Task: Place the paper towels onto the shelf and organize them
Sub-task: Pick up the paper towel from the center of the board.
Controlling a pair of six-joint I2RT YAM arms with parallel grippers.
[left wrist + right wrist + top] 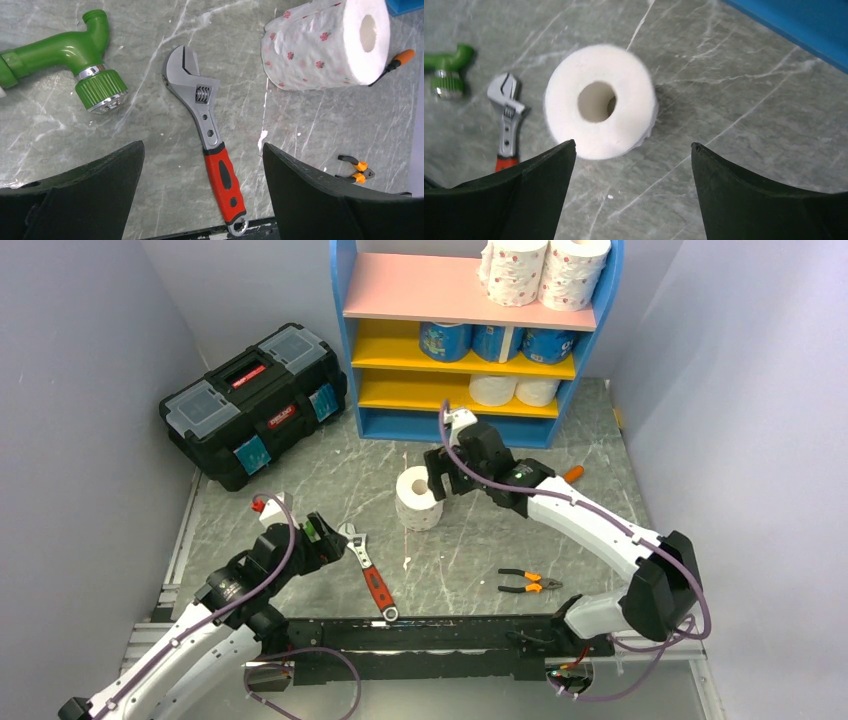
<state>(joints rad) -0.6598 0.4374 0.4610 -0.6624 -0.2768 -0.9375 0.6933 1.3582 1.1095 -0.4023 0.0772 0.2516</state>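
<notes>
The blue-framed shelf (345, 330) stands at the back. Two pink-dotted paper towels (545, 270) stand on its pink top board, three blue-wrapped ones (495, 342) on the upper yellow board, and two plain ones (515, 390) on the lower. One pink-dotted roll (418, 498) stands upright on the table; it also shows in the right wrist view (599, 100) and the left wrist view (320, 47). My right gripper (442, 480) (633, 145) is open and empty, just above and beside this roll. My left gripper (335, 540) (203, 145) is open and empty over a wrench.
A black toolbox (255, 400) sits at the back left. A red-handled wrench (370, 570) (205, 125), a green hose nozzle (75, 55), orange pliers (530, 582) and an orange-handled screwdriver (572, 473) lie on the table. Grey walls close both sides.
</notes>
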